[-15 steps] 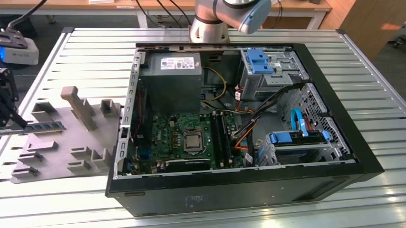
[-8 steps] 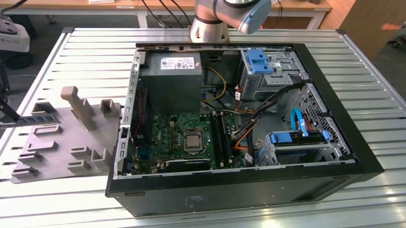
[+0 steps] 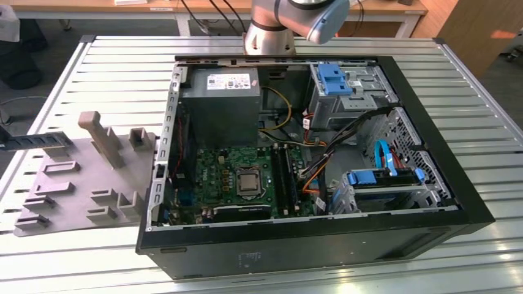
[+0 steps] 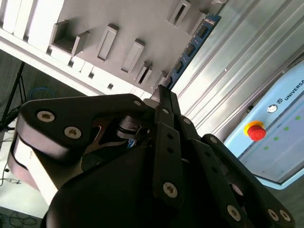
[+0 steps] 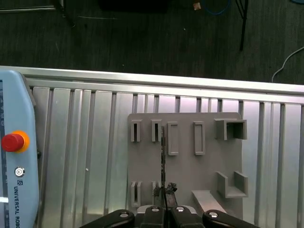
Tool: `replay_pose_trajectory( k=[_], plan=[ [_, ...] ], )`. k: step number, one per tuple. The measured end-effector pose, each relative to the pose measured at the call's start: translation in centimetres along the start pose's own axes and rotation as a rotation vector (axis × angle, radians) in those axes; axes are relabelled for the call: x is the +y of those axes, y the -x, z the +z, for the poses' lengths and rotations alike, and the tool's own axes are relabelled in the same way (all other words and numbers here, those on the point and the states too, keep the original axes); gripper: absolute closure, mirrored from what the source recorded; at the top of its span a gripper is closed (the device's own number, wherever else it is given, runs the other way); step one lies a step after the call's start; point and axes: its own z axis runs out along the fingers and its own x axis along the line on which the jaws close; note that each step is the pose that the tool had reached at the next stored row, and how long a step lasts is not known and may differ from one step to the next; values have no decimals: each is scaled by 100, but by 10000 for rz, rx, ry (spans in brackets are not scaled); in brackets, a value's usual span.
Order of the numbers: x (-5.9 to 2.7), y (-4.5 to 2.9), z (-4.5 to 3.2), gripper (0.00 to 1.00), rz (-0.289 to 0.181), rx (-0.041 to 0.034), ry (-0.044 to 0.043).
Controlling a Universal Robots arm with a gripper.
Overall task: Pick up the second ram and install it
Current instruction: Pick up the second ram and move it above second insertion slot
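Observation:
The second ram (image 4: 191, 46) is a thin blue-green stick with black chips, standing on edge over the grey holder plate (image 4: 142, 19). In the first wrist view the ram (image 5: 163, 152) shows edge-on as a dark line between two rows of slots on the plate (image 5: 209, 166). In the exterior view the ram (image 3: 37, 141) sits at the far left over the plate (image 3: 73, 196). My gripper (image 4: 162, 91) is shut on the ram's near end, also seen in the first wrist view (image 5: 164, 191). The ram is held up clear of the slots.
The open computer case (image 3: 441, 184) lies on the slatted metal table (image 3: 122, 67), to the exterior view's right of the plate. Inside are the green motherboard (image 3: 229, 168) with long black slots (image 3: 282, 177), cables and blue drive brackets (image 3: 331, 79). A pendant with a red stop button (image 5: 13, 141) lies beside the plate.

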Motion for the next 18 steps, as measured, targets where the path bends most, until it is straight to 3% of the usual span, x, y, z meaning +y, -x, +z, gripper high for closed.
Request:
replay_pose_trajectory(
  k=[4,8,18],
  plan=[
    [2,1,-131,89,-1,-7,0],
    [1,2,-196,89,-1,-9,0],
    [-14,1,-200,89,155,-13,-1]
  ],
)
